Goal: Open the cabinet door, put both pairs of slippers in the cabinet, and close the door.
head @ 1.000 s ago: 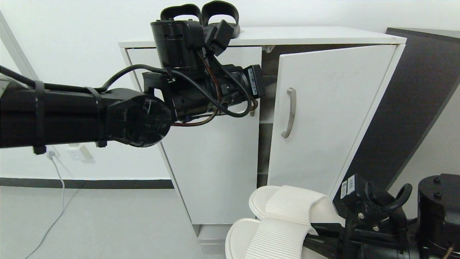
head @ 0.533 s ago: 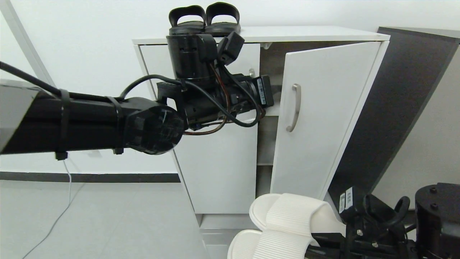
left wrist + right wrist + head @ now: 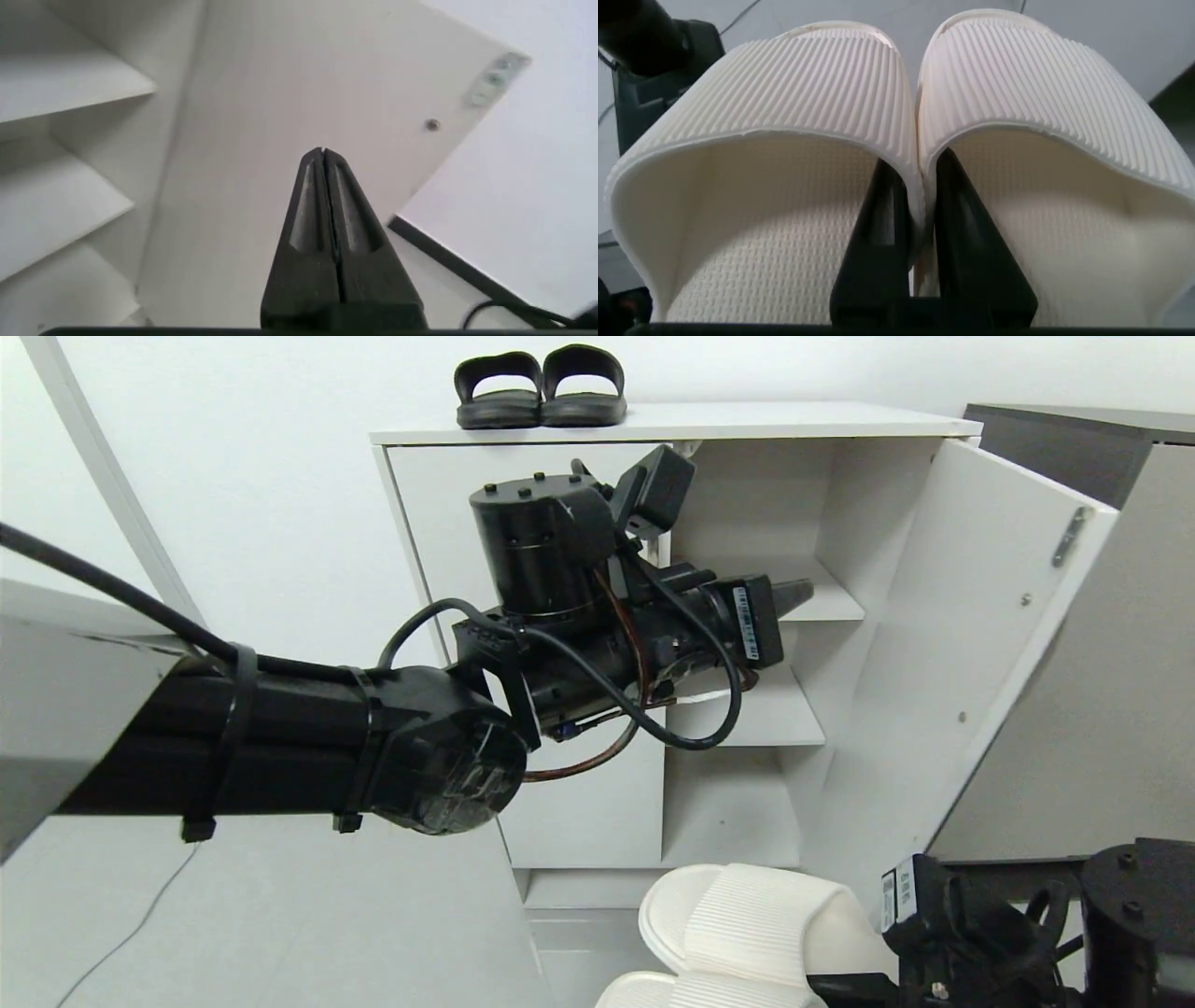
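Now the door (image 3: 971,644) stood wide open, not ajar as before, so loading could begin; my left jaws were clenched empty, my right jaws grasped the white slippers (image 3: 747,919) low before the cabinet (image 3: 794,420).

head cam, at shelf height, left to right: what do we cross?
left arm → left gripper → open cabinet door → grey panel. The cabinet shelves are left out because the gripper overlaps them.
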You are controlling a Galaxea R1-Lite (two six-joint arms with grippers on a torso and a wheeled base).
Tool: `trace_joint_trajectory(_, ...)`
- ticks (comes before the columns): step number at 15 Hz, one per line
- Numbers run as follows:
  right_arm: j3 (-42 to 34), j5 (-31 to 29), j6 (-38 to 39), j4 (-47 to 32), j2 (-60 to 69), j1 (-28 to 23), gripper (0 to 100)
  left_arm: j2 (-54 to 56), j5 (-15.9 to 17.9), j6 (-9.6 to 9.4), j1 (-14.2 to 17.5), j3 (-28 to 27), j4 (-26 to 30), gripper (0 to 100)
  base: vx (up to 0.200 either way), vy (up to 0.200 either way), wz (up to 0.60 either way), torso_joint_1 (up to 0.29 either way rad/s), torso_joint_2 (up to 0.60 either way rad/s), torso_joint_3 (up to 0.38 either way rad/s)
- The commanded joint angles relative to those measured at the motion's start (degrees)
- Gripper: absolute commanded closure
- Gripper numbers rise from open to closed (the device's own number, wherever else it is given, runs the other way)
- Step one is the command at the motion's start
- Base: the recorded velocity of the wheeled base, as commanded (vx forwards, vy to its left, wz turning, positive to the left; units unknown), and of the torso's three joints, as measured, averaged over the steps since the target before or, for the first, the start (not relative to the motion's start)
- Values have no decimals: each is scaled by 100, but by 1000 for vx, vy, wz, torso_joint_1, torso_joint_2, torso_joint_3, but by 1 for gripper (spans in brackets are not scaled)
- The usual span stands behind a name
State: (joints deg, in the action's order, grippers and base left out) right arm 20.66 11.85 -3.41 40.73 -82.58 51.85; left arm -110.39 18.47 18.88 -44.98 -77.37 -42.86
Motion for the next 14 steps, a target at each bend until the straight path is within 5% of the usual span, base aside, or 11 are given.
trace_joint_trajectory(1,17,2,7,5,-21,1,100,26,-10,1,42,38,-3,100,0,0,0,0,0,0)
trace_joint_trajectory(4,201,-174,60,-4,-127,-298,100,483,-256,-7,218,451,59,100,0,0,0,0,0,0)
trace_joint_trajectory(8,562,-992,570,5,-514,-570,100,2039,-792,-78,552,1849,384,100,0,0,0,0,0,0)
trace_joint_trajectory(11,887,-1721,772,14,-883,-676,100,3559,-1592,-377,974,2517,1799,100,0,0,0,0,0,0)
trace_joint_trajectory(12,992,-1906,807,14,-1085,-720,100,4315,-2198,-684,1211,2921,2458,100,0,0,0,0,0,0)
trace_joint_trajectory(14,1150,-1932,1036,14,-1243,-737,100,5484,-2699,-851,1492,3404,2950,100,0,0,0,0,0,0)
